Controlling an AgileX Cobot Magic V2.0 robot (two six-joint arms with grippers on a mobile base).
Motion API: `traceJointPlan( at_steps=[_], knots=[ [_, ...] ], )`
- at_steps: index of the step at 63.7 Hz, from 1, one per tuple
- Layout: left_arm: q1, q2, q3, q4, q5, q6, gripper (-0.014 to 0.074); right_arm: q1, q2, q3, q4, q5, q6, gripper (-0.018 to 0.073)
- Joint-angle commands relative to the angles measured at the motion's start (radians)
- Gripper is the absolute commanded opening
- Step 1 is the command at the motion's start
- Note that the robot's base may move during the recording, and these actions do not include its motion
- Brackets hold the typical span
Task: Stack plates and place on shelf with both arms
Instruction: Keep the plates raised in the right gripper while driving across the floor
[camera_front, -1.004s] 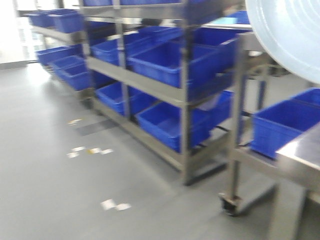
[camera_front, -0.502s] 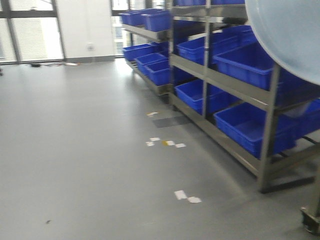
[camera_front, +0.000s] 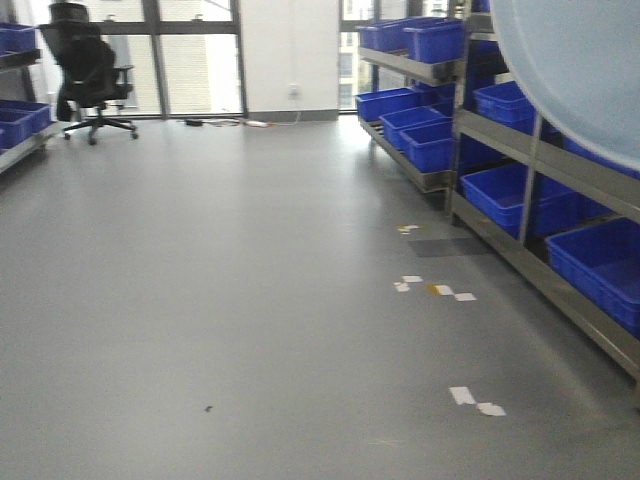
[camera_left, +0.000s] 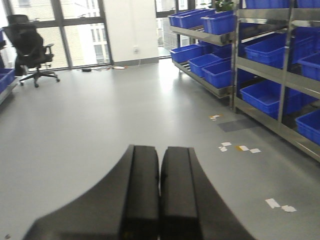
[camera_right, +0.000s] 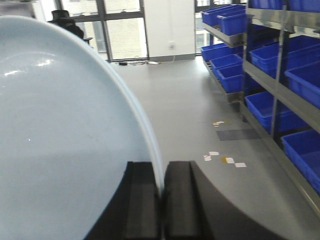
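Right jaws clamped on the plate rim; left jaws closed together, holding nothing. Plate held in the air beside the shelf, so placing is not yet done.

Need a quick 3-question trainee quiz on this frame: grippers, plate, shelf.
1. True or false: the left gripper is shut with nothing between its fingers.
2. What does the right gripper clamp? A) a cup B) the rim of a white plate C) nothing
3. Fill in: the tiers of the shelf hold blue ____.

Key: 1 true; 2 B; 3 crates.
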Motion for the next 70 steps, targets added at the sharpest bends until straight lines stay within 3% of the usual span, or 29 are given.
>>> traceJointPlan(
  at_steps=[1,70],
  knots=[
    [-0.001,0.009,-0.030,-0.004,-0.079,-0.010,0.0080,-0.006,0.003,-0.033,-0.003,-0.102,0.000,0.0049],
    [-0.001,0.009,-0.030,-0.004,-0.079,-0.010,0.0080,-0.006,0.003,-0.033,-0.003,-0.102,0.000,0.0049]
  ],
)
